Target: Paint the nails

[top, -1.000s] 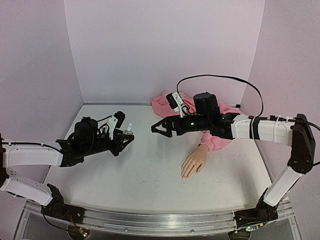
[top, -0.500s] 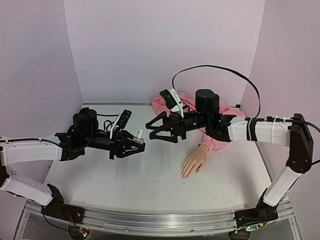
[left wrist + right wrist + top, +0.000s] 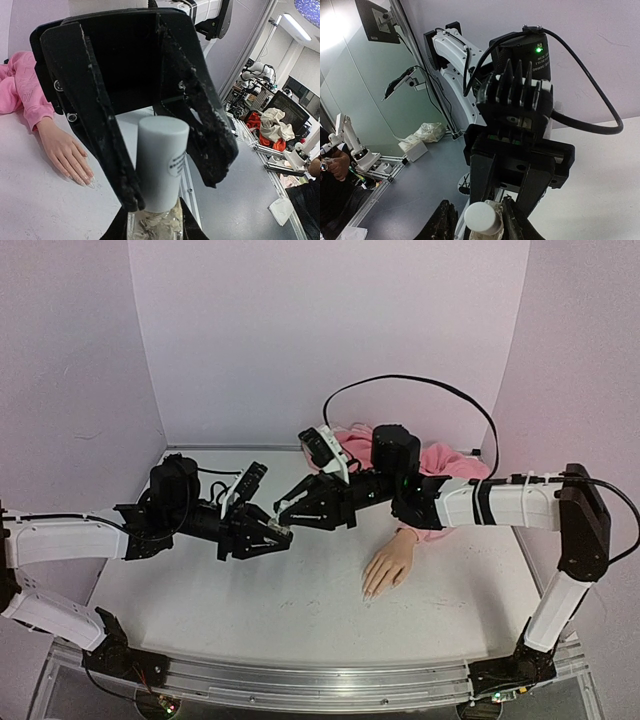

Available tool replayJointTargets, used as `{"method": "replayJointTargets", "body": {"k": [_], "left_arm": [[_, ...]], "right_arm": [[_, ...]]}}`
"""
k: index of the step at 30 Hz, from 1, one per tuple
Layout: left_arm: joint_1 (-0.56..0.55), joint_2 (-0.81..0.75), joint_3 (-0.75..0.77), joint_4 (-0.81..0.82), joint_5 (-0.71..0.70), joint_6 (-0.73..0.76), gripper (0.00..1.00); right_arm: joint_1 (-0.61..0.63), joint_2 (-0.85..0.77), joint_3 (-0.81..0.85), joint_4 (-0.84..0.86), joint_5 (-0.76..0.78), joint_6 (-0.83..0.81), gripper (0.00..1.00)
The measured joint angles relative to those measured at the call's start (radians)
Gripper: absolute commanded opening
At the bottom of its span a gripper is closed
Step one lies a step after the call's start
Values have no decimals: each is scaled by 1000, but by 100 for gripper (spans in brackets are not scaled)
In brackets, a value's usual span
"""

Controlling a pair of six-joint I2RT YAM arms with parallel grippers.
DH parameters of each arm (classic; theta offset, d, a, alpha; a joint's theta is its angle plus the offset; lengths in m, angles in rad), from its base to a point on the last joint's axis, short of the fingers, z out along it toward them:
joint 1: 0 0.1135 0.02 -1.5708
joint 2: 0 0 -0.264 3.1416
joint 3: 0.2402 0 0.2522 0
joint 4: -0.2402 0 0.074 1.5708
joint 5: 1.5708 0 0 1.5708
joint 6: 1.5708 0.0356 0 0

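Observation:
A small clear bottle with a white cap (image 3: 160, 165) is held above the table in my left gripper (image 3: 278, 537), which is shut on its glass body. My right gripper (image 3: 285, 515) faces it from the right, its black fingers (image 3: 112, 150) straddling the cap (image 3: 482, 218). One finger touches the cap and a thin gap shows beside the other. The beige mannequin hand (image 3: 390, 565) lies palm down on the table to the right. Its pale nails (image 3: 85, 177) point toward the near edge.
The hand's pink hoodie sleeve (image 3: 440, 460) is bunched against the back wall behind my right arm. A black cable (image 3: 400, 380) loops above that arm. Lilac walls enclose the white table (image 3: 300, 630) on three sides.
My left gripper carried the bottle right toward the centre. My right gripper moved left to meet it and its jaws narrowed around the cap. The mannequin hand has not moved.

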State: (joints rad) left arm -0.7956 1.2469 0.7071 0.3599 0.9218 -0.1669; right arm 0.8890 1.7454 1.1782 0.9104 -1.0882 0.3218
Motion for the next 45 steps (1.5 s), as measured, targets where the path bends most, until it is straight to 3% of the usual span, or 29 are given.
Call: {"method": "replayJointTargets", "body": {"k": [6,10,16,21,26,30,36,42,43,45], "left_arm": [[0,5,0,0,11,0,0],[0,5,0,0,21,0,0],[-4,5,0,0,40,2,0],[-4,-4,0,-4,26,10,0],[-7,-67,-8,-40,-128,44,0],[-16,-104,-22,-82,-377,93,0],[-17,-86,-22,-110,-730,185,0],[-45,-40,-21,-125,-858,231,0],[-50,-37,-21,-125,-866,235,0],[-55,-35,-22,-125,-879,238,0]], "right_arm": [[4,5,16,35,-8,30,34],[4,6,18,53,-12,47,17],[5,11,19,66,-5,64,0],[9,14,19,80,4,69,0],[11,14,5,139,91,75,0],[23,15,-14,138,291,98,0],[119,45,84,-78,875,177,0],[212,46,91,-178,1209,282,0],[217,47,94,-188,1232,287,5],[222,47,100,-204,1249,286,31]]}}
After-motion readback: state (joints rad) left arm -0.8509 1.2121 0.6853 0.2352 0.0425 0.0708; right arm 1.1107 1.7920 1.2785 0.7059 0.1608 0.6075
